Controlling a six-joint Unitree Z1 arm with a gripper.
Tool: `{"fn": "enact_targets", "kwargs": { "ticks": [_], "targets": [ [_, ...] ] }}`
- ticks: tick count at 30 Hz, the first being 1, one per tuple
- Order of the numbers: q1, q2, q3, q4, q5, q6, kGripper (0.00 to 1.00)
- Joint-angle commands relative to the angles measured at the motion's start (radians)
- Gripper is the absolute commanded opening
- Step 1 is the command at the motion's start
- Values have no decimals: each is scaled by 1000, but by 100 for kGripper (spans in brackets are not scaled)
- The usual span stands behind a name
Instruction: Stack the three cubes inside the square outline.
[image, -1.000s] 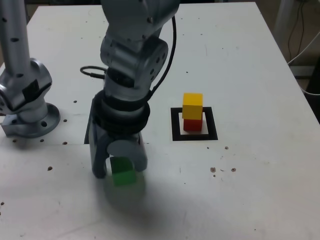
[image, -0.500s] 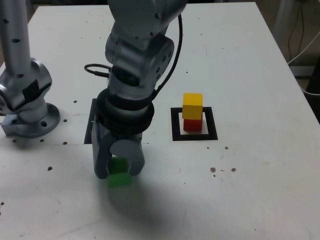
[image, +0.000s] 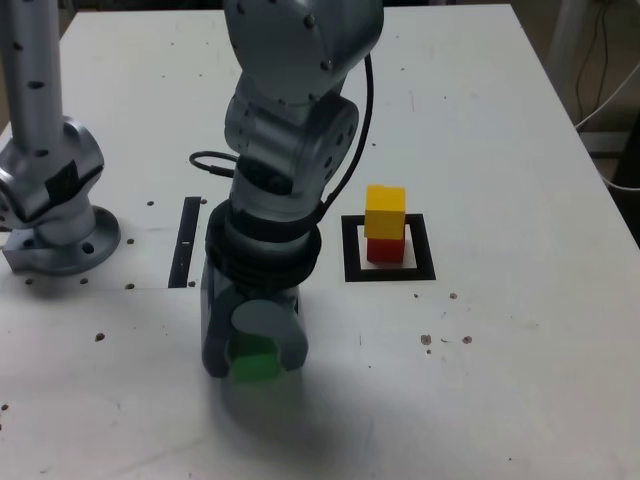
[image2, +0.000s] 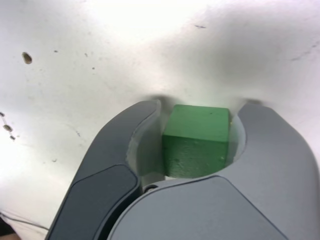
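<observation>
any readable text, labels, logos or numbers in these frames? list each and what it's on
None: no words, numbers, logos or signs can be read in either view.
Green cube, yellow cube, red cube: plain faces.
Square outline and black strip: plain black marks, no lettering.
Arm and claw: plain grey, no label showing.
Table: only small dark specks and holes.

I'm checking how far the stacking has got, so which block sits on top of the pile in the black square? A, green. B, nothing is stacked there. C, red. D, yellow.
D: the yellow block rests on the red block inside the black square, while the green block is off by the gripper.
</observation>
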Motion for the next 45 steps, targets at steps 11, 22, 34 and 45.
{"fn": "enact_targets", "kwargs": {
  "ticks": [11, 22, 34, 45],
  "targets": [
    [1, -16, -20, 52, 21, -20, 18],
    [33, -68, -338, 451, 154, 69, 17],
    [255, -108, -524, 577, 206, 443, 13],
    [328, -25, -653, 578, 250, 555, 13]
  ]
}}
